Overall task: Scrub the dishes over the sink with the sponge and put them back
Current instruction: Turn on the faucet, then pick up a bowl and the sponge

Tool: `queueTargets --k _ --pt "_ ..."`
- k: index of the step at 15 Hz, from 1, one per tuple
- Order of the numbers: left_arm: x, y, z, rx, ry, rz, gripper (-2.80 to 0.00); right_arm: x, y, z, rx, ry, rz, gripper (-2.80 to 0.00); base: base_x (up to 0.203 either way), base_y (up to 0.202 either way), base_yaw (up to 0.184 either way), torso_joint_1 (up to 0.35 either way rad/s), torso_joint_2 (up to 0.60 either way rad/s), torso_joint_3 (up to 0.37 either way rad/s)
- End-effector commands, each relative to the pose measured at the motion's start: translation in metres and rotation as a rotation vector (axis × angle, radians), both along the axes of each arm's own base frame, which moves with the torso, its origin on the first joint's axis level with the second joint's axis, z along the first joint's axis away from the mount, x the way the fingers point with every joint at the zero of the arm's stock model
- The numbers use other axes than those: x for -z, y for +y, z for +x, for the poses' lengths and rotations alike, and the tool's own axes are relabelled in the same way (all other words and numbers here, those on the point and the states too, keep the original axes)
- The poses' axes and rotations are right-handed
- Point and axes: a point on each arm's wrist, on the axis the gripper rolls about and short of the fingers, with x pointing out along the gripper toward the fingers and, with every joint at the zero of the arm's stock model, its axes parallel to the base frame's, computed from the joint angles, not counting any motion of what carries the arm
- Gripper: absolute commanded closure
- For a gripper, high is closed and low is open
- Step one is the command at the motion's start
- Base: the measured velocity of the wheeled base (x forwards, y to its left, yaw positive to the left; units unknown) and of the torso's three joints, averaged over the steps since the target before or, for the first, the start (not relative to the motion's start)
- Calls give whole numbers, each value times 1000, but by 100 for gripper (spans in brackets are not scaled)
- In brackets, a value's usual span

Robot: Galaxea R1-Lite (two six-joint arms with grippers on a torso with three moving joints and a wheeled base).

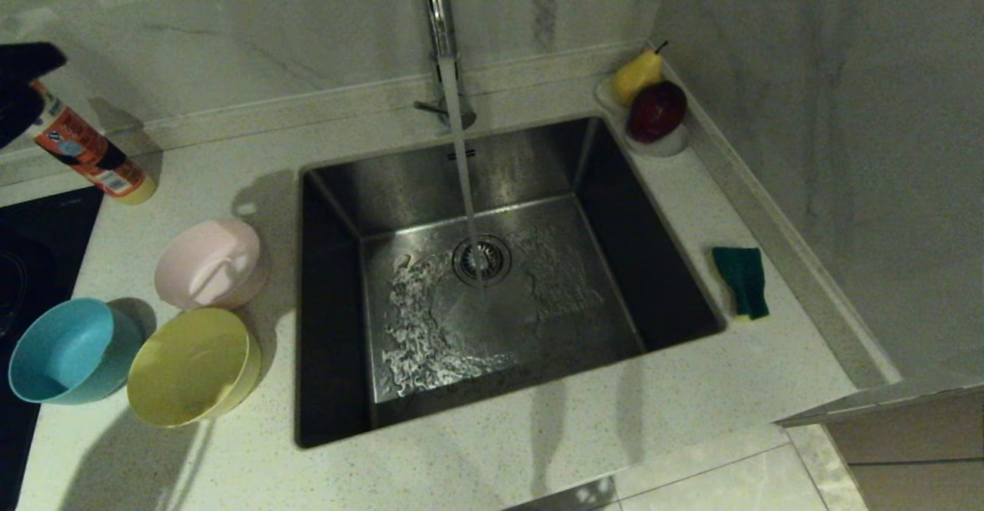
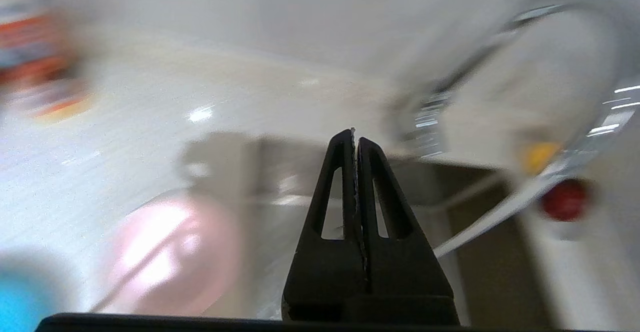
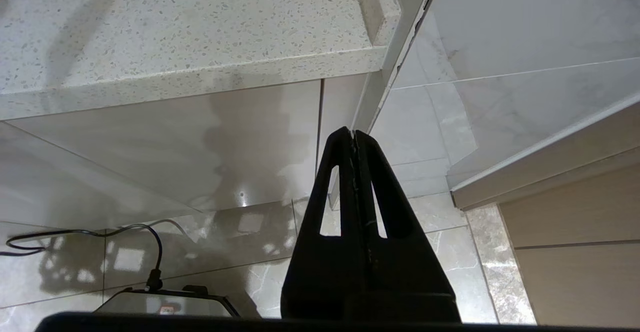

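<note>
1. Pink bowl, teal bowl and yellow bowl: grouped on tabletop, left of sink.
2. Sponge: tabletop, right of sink.
3. Left tool: fingers together, empty, above bowls.
4. Right tool: fingers together, empty, beyond tabletop edge.

We see three bowls left of the sink, the sponge on the counter to its right.

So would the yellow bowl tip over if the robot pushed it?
Probably not. The yellow bowl sits flat beside the teal bowl, so a nudge would more likely slide it. It looks like thin plastic, likely light and stiff. Its smooth, glossy rim may be slippery.
</note>
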Motion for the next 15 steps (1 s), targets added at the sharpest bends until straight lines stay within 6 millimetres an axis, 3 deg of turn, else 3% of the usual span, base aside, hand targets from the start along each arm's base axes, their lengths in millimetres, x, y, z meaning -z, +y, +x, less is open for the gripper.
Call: queueTargets --k 1,5,9,13,15 --pt "22 15 -48 -75 -10 -21 0 0 0 0 -1 1 -1 0 0 0 0 0 0 0" --pt "79 31 -102 -127 -21 -30 0 0 0 0 -1 1 -1 0 0 0 0 0 0 0" --pt "127 38 -133 -219 -34 -8 0 0 0 0 -1 1 -1 0 0 0 0 0 0 0" --pt "187 38 -138 -270 43 28 0 0 0 0 -1 1 -1 0 0 0 0 0 0 0" --pt "203 38 -135 -289 6 18 0 0 0 0 -1 1 -1 0 0 0 0 0 0 0"
